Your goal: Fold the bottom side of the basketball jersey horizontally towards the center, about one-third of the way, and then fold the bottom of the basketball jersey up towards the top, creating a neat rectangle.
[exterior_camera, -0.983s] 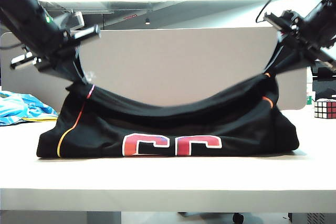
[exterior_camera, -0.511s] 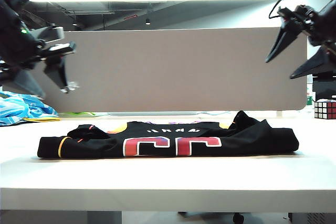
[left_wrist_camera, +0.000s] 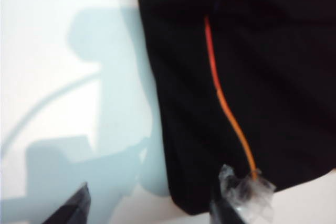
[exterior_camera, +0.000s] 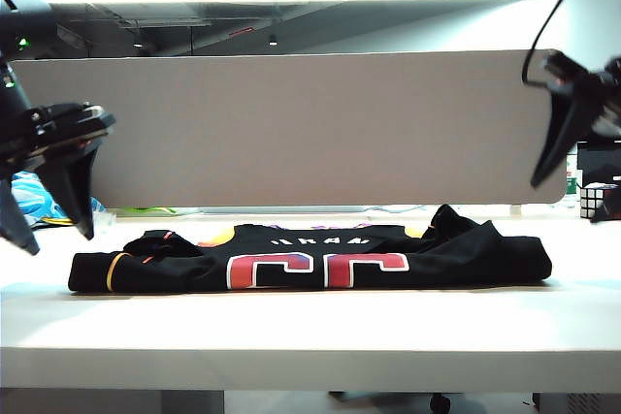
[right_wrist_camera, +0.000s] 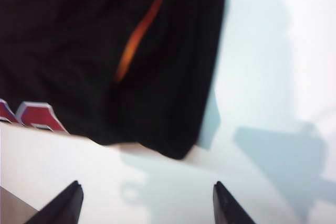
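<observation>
Presently, in the exterior view, the basketball jersey [exterior_camera: 310, 259] lies folded flat on the tabletop [exterior_camera: 310, 322], a low black band with its numbers facing the camera; the left claw [exterior_camera: 53, 210] and right claw [exterior_camera: 572, 176] hang clear above either end, jaws spread, holding nothing, which suggests a release. The left wrist view shows the left claw [left_wrist_camera: 152, 211] wide over the jersey's striped edge. The right wrist view shows the right claw [right_wrist_camera: 147, 203] agape above bare tabletop beside the jersey's corner.

white table [exterior_camera: 310, 327] | grey partition [exterior_camera: 310, 128] – behind | Rubik's cube [exterior_camera: 599, 200] – right | blue cloth [exterior_camera: 34, 203] – left
</observation>
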`<state>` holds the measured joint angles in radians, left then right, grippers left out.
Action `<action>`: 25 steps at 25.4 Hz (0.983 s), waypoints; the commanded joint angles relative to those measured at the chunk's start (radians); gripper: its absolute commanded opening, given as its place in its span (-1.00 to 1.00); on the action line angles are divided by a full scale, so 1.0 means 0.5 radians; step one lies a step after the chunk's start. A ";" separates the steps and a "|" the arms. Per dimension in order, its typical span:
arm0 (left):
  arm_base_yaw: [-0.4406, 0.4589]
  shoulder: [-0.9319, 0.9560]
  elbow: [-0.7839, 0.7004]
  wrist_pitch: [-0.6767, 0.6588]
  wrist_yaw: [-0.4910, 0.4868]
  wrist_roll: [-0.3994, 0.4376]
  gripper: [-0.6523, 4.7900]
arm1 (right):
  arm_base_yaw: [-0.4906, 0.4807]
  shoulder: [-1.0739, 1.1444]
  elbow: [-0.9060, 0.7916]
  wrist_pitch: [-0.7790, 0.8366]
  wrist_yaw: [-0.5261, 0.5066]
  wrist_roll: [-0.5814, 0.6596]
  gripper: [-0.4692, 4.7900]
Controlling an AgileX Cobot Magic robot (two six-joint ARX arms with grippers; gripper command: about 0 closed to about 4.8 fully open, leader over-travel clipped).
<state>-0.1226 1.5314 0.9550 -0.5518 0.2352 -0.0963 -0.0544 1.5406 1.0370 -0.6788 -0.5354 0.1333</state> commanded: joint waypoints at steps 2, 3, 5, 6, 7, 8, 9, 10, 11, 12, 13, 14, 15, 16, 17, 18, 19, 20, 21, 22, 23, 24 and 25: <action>0.002 -0.007 -0.063 0.021 0.024 0.022 0.28 | 0.001 -0.004 -0.186 0.194 -0.118 0.008 0.46; 0.002 -0.006 -0.076 0.037 0.030 0.022 0.28 | 0.001 -0.004 -0.232 0.257 -0.143 0.035 0.46; 0.002 -0.003 -0.082 0.056 0.034 0.021 0.28 | 0.001 -0.004 -0.294 0.354 -0.151 0.081 0.46; 0.002 -0.002 -0.082 0.062 0.050 0.021 0.28 | 0.002 -0.004 -0.312 0.390 -0.152 0.104 0.46; 0.002 0.004 -0.082 0.076 0.095 0.021 0.28 | 0.002 -0.004 -0.329 0.430 -0.156 0.122 0.46; 0.002 0.007 -0.082 0.081 0.138 0.021 0.28 | 0.005 -0.004 -0.337 0.453 -0.155 0.144 0.46; 0.002 0.021 -0.082 0.089 0.184 0.020 0.28 | 0.005 0.005 -0.338 0.472 -0.156 0.154 0.46; 0.002 0.034 -0.082 0.089 0.210 0.021 0.28 | 0.005 0.006 -0.338 0.481 -0.164 0.157 0.46; 0.001 0.052 -0.082 0.084 0.200 0.021 0.28 | 0.008 0.014 -0.337 0.498 -0.179 0.164 0.46; 0.000 0.073 -0.082 0.076 0.185 0.020 0.28 | 0.016 0.021 -0.337 0.514 -0.185 0.175 0.46; 0.000 0.092 -0.082 0.070 0.185 0.021 0.28 | 0.018 0.029 -0.337 0.528 -0.186 0.187 0.46; -0.002 0.108 -0.082 0.060 0.196 0.021 0.28 | 0.020 0.039 -0.337 0.545 -0.187 0.198 0.46; -0.002 0.128 -0.082 0.059 0.220 0.021 0.28 | 0.022 0.054 -0.337 0.568 -0.187 0.201 0.46; -0.002 0.142 -0.082 0.060 0.230 0.021 0.28 | 0.029 0.066 -0.336 0.588 -0.187 0.212 0.46; -0.002 0.158 -0.082 0.066 0.236 0.021 0.28 | 0.031 0.081 -0.336 0.608 -0.191 0.215 0.46; -0.002 0.168 -0.082 0.070 0.235 0.021 0.28 | 0.031 0.103 -0.337 0.636 -0.199 0.240 0.46; -0.002 0.174 -0.083 0.076 0.234 0.021 0.28 | 0.040 0.121 -0.336 0.658 -0.199 0.259 0.46; -0.002 0.187 -0.083 0.089 0.240 0.020 0.28 | 0.054 0.146 -0.336 0.689 -0.200 0.272 0.46; -0.002 0.191 -0.083 0.092 0.242 0.020 0.28 | 0.056 0.170 -0.334 0.717 -0.200 0.298 0.46; -0.002 0.198 -0.083 0.098 0.243 0.019 0.28 | 0.056 0.201 -0.333 0.752 -0.209 0.331 0.46; -0.002 0.206 -0.083 0.112 0.244 0.015 0.28 | 0.057 0.233 -0.333 0.797 -0.239 0.365 0.46; -0.002 0.211 -0.083 0.120 0.250 0.005 0.28 | 0.066 0.262 -0.333 0.833 -0.263 0.397 0.46; -0.002 0.221 -0.083 0.136 0.257 -0.021 0.28 | 0.073 0.298 -0.333 0.867 -0.285 0.424 0.46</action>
<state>-0.1246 1.6257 0.9207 -0.4778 0.3702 -0.0937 -0.0219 1.6798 0.8703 -0.2718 -0.6720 0.3210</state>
